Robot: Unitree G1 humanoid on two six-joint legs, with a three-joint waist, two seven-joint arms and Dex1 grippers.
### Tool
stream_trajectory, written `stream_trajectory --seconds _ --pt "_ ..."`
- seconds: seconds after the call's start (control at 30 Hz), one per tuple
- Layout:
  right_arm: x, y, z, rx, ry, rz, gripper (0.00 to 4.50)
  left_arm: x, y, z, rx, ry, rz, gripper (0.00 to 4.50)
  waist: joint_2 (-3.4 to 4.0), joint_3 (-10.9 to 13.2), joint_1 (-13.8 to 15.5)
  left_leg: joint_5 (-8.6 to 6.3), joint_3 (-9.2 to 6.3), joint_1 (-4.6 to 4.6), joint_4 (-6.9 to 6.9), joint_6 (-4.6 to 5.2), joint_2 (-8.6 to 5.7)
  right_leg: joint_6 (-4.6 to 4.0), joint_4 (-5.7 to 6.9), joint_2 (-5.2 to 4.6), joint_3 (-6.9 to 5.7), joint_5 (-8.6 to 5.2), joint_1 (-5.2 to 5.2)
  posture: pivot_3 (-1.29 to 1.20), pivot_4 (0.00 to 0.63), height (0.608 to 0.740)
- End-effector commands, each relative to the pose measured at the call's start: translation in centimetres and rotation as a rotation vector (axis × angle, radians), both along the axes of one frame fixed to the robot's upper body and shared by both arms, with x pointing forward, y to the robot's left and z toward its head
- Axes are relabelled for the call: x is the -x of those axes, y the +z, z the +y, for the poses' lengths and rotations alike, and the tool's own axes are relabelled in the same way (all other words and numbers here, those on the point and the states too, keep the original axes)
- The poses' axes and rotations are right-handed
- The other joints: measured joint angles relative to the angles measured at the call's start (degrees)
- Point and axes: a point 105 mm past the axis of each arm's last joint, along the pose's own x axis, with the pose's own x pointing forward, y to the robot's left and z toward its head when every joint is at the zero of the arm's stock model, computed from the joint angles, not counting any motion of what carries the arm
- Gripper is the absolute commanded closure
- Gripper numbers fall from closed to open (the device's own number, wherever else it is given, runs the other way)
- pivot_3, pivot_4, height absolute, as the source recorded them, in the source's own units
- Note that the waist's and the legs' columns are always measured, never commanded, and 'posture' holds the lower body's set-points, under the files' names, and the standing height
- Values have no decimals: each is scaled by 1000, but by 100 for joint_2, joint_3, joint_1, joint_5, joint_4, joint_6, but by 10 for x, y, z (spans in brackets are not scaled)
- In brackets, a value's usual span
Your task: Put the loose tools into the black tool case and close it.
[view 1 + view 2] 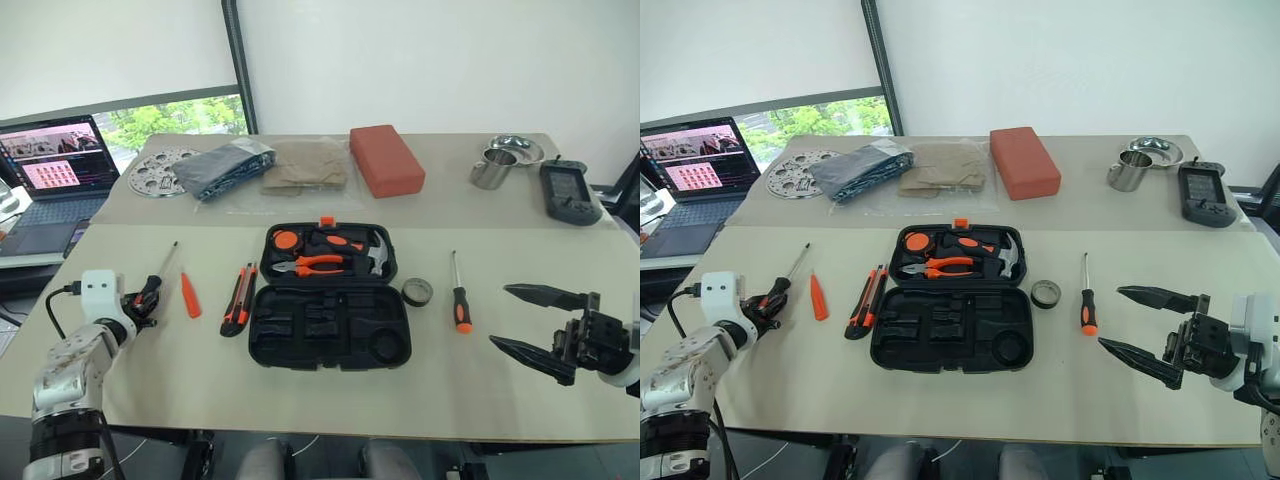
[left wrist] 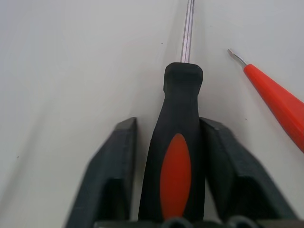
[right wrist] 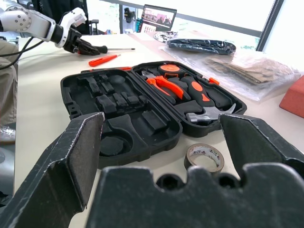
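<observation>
1. The black tool case (image 1: 329, 297) lies open flat in the middle of the table (image 1: 330, 390) — two moulded halves, a small orange latch on the far edge. The far half holds orange-handled pliers (image 1: 312, 264) and a steel-headed hammer (image 1: 372, 255); the near half shows bare tool-shaped recesses.
2. Just left of the case lies the orange-and-black utility knife (image 1: 238, 299); further left, the small all-orange screwdriver (image 1: 189, 295).
3. At the far left, one long screwdriver (image 2: 178, 152), black handle with an orange oval inset, sits between the fingers of the left gripper (image 1: 146, 298) — they flank the handle closely, one touching, and I cannot tell whether the grip is firm. Its shaft points away across the table.
4. Right of the case sits the small dark tape roll (image 1: 417, 292), flat, and beyond it the second long screwdriver (image 1: 459, 296), handle toward the near edge.
5. The right gripper (image 1: 532, 320) hovers at the table's right side, fingers spread wide, holding nothing.
6. Along the back: a red-brown block (image 1: 386, 159), bagged items, a metal cup (image 1: 492, 167), a dark handheld device (image 1: 569, 192).
</observation>
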Motion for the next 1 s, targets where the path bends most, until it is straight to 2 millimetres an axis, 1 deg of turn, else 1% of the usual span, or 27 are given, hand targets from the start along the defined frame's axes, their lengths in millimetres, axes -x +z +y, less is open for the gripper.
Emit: stream_trajectory --seconds 0.03,0.07,0.13,0.23,0.27,0.3,0.33,0.4,0.43,0.47,0.57,0.63,0.7,0.73,0.83,0.93,1.0 --pt "-1 8 0 10 9 -42 0 11 -9 9 6 30 33 3509 0 0 -8 0 1 1 0 0 0 0 0 0 1 0 0 0 150 740" --pt "-1 7 0 10 10 -41 0 11 -5 11 3 32 16 3514 0 0 -14 0 2 2 -1 0 1 0 0 0 3 0 0 0 150 740" --pt "0 7 -1 9 11 -40 0 8 11 13 -12 29 -60 3515 -2 0 -25 0 4 2 -3 0 1 0 -1 0 5 0 -1 0 150 740" --pt "1 7 -2 4 9 -40 0 -1 48 15 -46 2 -217 3515 -18 10 -11 0 3 1 -6 0 3 -1 -1 1 3 0 -3 0 150 740" --pt "2 8 -4 -4 1 -41 0 -5 64 11 -61 -40 -284 3515 -19 10 4 0 1 0 -6 0 3 -1 -1 1 1 1 -5 0 150 740" --pt "2 8 -4 -9 -3 -42 0 -8 75 8 -72 -71 -326 3515 -27 10 10 0 0 0 -7 0 5 -4 -2 1 -2 2 -5 0 150 740" --pt "3 8 -5 -15 -12 -43 0 -11 84 0 -84 -126 -360 3515 -37 9 28 0 0 0 -7 0 5 -5 -3 1 -2 3 -4 0 150 740" --pt "3 8 -9 -35 -38 -44 0 -21 105 -29 -96 -306 -422 3515 -48 4 88 1 -5 -10 -7 -2 5 -7 -12 -2 -15 4 -5 0 150 740" --pt "4 9 -11 -46 -54 -46 0 -26 113 -49 -113 -420 -438 3515 -49 4 116 1 -4 -13 -5 -3 3 -7 -13 -4 -15 4 -4 0 150 740" --pt "5 8 -14 -52 -76 -43 0 -30 118 -76 -153 -579 -439 3515 -46 2 149 1 -4 -17 -5 -3 2 -5 -17 -5 -17 5 -4 0 150 740" --pt "10 5 -18 -54 -122 -28 0 -39 117 -129 -259 -899 -406 3515 -21 -13 212 1 2 -28 -4 -3 -5 -3 -25 -7 -20 6 -5 0 150 740" --pt "14 3 -21 -52 -147 -18 0 -46 114 -149 -324 -1042 -378 3515 -17 -15 213 1 18 -32 -4 -2 -12 -3 -32 -2 -21 6 -4 0 150 740" --pt "17 2 -23 -42 -167 -11 0 -49 111 -166 -372 -1169 -351 3515 -20 -13 153 2 26 -38 -6 -1 -14 -4 -35 12 -16 5 -7 0 150 740" --pt "19 2 -24 -37 -175 -10 0 -49 109 -174 -392 -1228 -341 3515 -25 -10 113 1 25 -42 -7 -1 -13 -6 -35 19 -14 3 -7 0 150 740" --pt "26 3 -27 -22 -208 -16 0 -43 97 -206 -460 -1460 -281 3515 -29 -5 25 1 21 -58 -12 0 -9 -9 -32 33 -9 0 -7 0 150 740" --pt "32 5 -24 -24 -215 -21 0 -40 85 -223 -507 -1577 -221 3515 -30 -3 -1 2 21 -55 -1 0 -9 -8 -29 38 -7 -1 -7 0 150 740" --pt "35 5 -22 -26 -219 -20 0 -39 78 -227 -540 -1606 -180 3515 -33 0 -5 2 20 -59 3 0 -9 -7 -24 39 -3 -1 -7 0 150 740"
